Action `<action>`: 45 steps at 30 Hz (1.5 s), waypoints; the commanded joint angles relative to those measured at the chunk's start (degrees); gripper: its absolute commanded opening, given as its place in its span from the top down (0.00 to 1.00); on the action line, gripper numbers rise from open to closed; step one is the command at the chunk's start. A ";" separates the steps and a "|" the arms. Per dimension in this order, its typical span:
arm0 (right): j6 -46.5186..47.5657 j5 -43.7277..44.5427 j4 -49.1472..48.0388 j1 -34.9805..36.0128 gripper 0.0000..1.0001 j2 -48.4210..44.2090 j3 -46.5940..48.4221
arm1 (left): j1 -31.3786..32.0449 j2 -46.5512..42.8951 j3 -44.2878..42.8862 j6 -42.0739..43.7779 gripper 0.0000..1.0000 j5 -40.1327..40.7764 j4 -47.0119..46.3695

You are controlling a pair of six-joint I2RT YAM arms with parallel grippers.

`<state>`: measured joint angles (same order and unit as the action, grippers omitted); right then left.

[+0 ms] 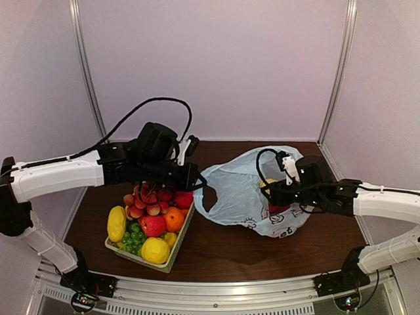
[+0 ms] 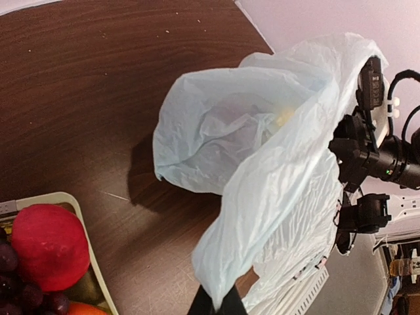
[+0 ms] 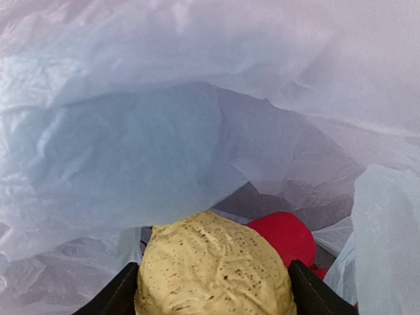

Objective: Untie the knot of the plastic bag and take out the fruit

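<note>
The pale blue plastic bag (image 1: 239, 190) lies on the table right of centre with its mouth gaping toward the left. No knot is in view. My left gripper (image 1: 197, 180) is shut on a strip of the bag's rim (image 2: 226, 262) and holds it up; the fingers (image 2: 197, 305) pinch the film. My right gripper (image 1: 272, 190) reaches inside the bag. Its jaws sit against both sides of a lumpy, speckled yellow fruit (image 3: 213, 266). A red fruit (image 3: 282, 233) lies just behind it, deeper in the bag.
A pale basket (image 1: 177, 252) heaped with fruit stands at the front left, under my left arm; its rim (image 2: 85, 223) and a red fruit (image 2: 49, 246) show in the left wrist view. Walls close the table's back and sides.
</note>
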<state>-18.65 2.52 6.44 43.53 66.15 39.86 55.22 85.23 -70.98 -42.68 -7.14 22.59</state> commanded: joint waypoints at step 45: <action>-2.94 -16.30 -5.69 0.32 0.35 -12.70 -6.43 | 5.35 -4.66 -21.03 11.34 0.25 16.29 13.98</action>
<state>-21.37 -10.72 5.93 43.64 53.56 34.52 57.39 80.68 -86.78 -34.89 3.46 36.12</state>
